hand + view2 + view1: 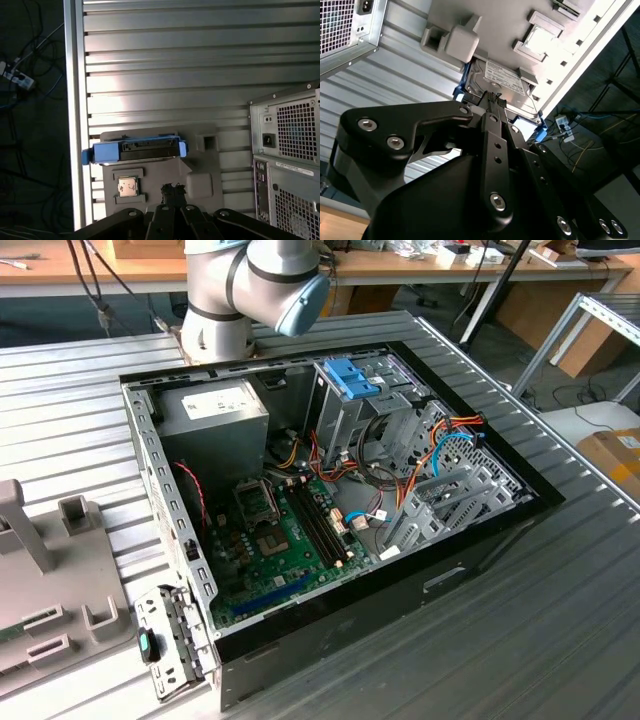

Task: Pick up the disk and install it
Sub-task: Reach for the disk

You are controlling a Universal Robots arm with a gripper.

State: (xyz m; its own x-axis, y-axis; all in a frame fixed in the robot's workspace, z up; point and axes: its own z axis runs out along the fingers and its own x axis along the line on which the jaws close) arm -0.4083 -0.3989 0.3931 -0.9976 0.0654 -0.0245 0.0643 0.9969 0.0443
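Hovering pressed together and empty, the gripper (172, 190) is pointing at a grey fixture (200, 170), near the disk (135, 150). The disk is resting on that fixture, on the ribbed table (175, 60) beside the computer case (295, 145). Grasping well likely means opening wide, then centring squarely over the blue bracket (100, 152) and avoiding the chip (127, 186) lying alongside.

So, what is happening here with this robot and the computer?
A robot arm works beside an open computer case. Its pincer is shut and empty, close to the disk, which rests on a grey holder outside the case. The disk is not yet picked up or installed.
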